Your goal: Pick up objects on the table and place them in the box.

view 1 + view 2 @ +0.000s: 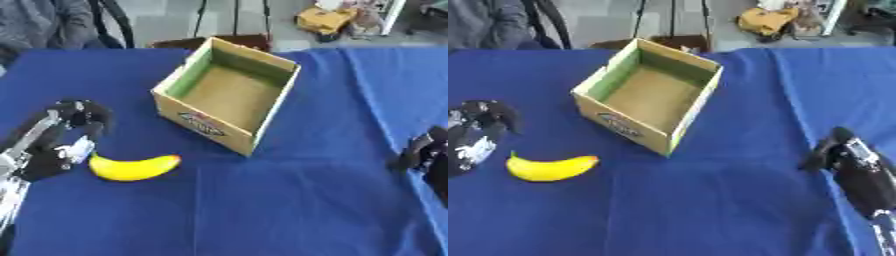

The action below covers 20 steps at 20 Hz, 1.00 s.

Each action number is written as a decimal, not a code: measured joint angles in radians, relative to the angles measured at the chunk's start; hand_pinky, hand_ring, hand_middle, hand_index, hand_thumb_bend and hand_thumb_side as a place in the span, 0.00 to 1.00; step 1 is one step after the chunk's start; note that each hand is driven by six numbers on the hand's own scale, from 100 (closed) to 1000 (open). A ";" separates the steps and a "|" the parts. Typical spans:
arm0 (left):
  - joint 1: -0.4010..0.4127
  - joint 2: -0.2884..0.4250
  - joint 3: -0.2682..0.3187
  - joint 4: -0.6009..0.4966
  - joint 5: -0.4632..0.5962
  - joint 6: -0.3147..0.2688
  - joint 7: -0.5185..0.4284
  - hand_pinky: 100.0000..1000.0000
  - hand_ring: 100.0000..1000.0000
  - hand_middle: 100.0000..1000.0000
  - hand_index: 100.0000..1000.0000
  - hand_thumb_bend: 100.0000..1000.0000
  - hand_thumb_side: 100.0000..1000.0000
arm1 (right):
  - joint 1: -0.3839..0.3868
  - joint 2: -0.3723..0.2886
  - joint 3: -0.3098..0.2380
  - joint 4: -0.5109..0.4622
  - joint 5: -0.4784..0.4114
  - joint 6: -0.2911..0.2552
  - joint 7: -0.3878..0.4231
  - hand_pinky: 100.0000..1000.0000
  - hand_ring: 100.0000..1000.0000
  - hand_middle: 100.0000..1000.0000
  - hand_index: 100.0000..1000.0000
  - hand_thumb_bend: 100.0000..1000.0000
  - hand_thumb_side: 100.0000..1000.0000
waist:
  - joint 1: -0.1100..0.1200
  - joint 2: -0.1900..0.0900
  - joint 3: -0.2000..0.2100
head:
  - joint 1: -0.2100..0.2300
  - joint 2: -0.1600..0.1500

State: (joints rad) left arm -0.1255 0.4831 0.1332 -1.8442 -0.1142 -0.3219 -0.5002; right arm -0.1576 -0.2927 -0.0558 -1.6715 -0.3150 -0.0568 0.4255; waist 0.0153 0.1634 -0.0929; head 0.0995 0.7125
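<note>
One banana (134, 167) lies by my left robot hand (54, 150), fingers curled but empty; I'd grip its middle, then lift over the box (220, 131) wall.

Blue-clothed table (289, 210), open cardboard box (229, 95), yellow banana (133, 168)

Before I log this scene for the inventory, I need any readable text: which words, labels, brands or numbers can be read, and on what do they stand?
Oval dark-rimmed logo on the near outer wall of the open tan cardboard box: lettering too blurred to read.
Curved yellow banana: no text visible.
Blue tablecloth: no text visible.
Nothing else legible.
</note>
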 measured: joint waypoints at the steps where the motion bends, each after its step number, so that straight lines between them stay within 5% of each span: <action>1: -0.003 0.020 0.000 -0.010 -0.052 -0.019 0.007 0.62 0.62 0.61 0.76 0.06 0.04 | 0.000 0.000 0.000 0.000 0.000 0.000 0.000 0.46 0.30 0.24 0.44 0.00 0.77 | 0.001 -0.001 0.000 | -0.001 0.000; 4: -0.015 0.062 -0.002 -0.033 -0.214 -0.068 0.034 0.64 0.66 0.64 0.77 0.15 0.05 | 0.000 0.000 0.000 0.000 0.000 0.001 0.001 0.46 0.30 0.24 0.44 0.00 0.77 | 0.001 -0.003 -0.002 | -0.001 0.000; 9: -0.027 0.092 -0.045 -0.037 -0.392 -0.132 0.049 0.65 0.67 0.66 0.79 0.24 0.21 | 0.000 -0.001 0.000 0.000 0.000 0.000 0.001 0.46 0.30 0.24 0.44 0.00 0.77 | 0.001 -0.004 -0.006 | -0.001 0.000; 20: -0.053 0.134 -0.129 0.036 -0.511 -0.242 0.000 0.64 0.66 0.64 0.78 0.21 0.48 | 0.000 -0.002 0.001 0.000 0.001 0.004 0.005 0.46 0.30 0.24 0.44 0.00 0.77 | 0.007 -0.004 -0.013 | -0.001 0.004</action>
State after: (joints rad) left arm -0.1784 0.6172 0.0042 -1.8078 -0.6251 -0.5642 -0.5004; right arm -0.1573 -0.2947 -0.0551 -1.6714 -0.3139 -0.0531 0.4309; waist 0.0226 0.1593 -0.1061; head 0.0980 0.7161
